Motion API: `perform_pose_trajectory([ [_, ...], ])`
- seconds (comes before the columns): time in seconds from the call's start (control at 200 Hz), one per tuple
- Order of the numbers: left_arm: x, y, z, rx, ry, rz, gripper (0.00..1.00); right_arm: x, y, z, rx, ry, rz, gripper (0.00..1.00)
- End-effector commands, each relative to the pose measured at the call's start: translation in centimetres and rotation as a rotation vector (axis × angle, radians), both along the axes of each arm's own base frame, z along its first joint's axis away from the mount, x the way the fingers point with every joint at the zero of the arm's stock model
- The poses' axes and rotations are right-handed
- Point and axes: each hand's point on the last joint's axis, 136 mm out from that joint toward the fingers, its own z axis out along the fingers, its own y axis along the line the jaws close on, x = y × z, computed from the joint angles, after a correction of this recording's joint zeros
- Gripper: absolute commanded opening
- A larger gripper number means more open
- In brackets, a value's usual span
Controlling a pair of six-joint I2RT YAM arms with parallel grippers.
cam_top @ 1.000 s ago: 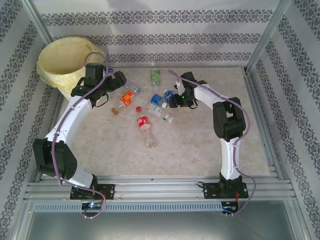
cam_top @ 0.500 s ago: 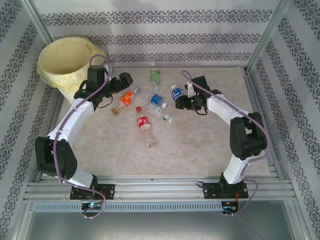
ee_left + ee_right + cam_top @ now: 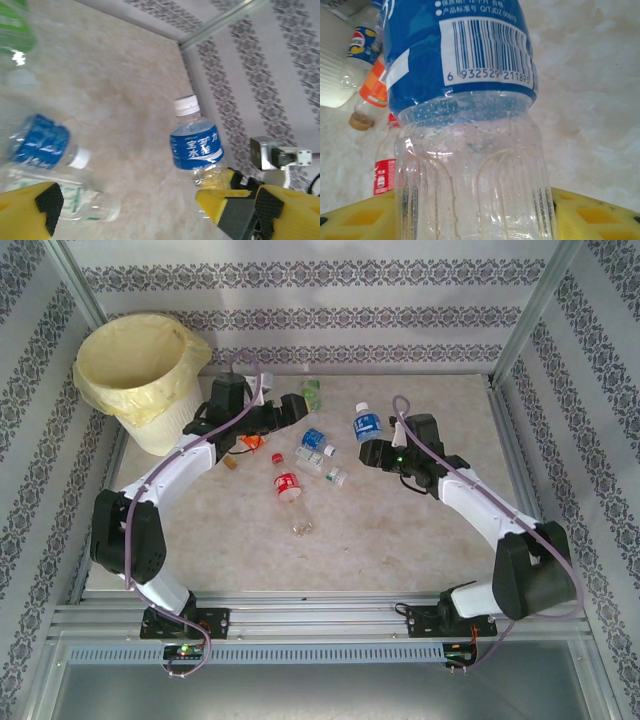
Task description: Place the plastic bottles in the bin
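Note:
My right gripper [image 3: 374,451] is shut on a clear plastic bottle with a blue label [image 3: 367,425], holding it upright above the table right of the pile; its lower body sits between the yellow fingers [image 3: 590,216]. My left gripper [image 3: 298,408] stands open over the back of the pile, its pads [image 3: 44,204] wide apart with nothing between them. It looks across at the held bottle [image 3: 195,146]. Loose bottles lie below: green label [image 3: 312,392], blue label [image 3: 314,438], red label [image 3: 287,485], and orange label [image 3: 252,441] half under the left arm. The bin [image 3: 140,368] stands back left.
A clear bottle with a pale green label [image 3: 322,465] lies right of the red one. The orange-label bottle's brown cap [image 3: 231,463] lies by the left forearm. Patterned walls and metal frame posts [image 3: 520,320] close in the table on three sides.
The right arm has lifted the blue-labelled bottle off the pile and drawn it right. The left arm has swung from beside the bin to the right, over the bottles, still open.

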Motion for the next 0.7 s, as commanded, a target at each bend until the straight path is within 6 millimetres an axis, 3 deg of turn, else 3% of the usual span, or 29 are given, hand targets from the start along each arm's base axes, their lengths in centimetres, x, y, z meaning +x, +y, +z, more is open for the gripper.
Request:
perform_pose_trajectory([
  [0.0, -0.6, -3.2, 2.3, -0.096, -0.088, -0.112, 1.0, -0.4, 1.3, 2.5, 0.09, -0.099, 0.032, 0.48],
  [0.21, -1.2, -7.8, 1.4, -0.134, -0.074, -0.214, 1.0, -1.5, 3.7, 4.9, 0.192, -0.198, 0.121, 0.48],
  [0.355, -1.7, -10.7, 1.3, -0.168, -0.08, -0.289, 1.0, -1.6, 5.0, 5.5, 0.203, -0.225, 0.153, 0.49],
  [0.47, -1.1, -11.3, -0.2, -0.144, -0.036, -0.279, 1.0, -1.7, 5.8, 6.2, 0.223, -0.255, 0.183, 0.49],
  [0.694, -1.0, -12.3, 0.8, -0.252, -0.055, -0.312, 1.0, -1.4, 6.9, 6.8, 0.262, -0.262, 0.198, 0.49],
])
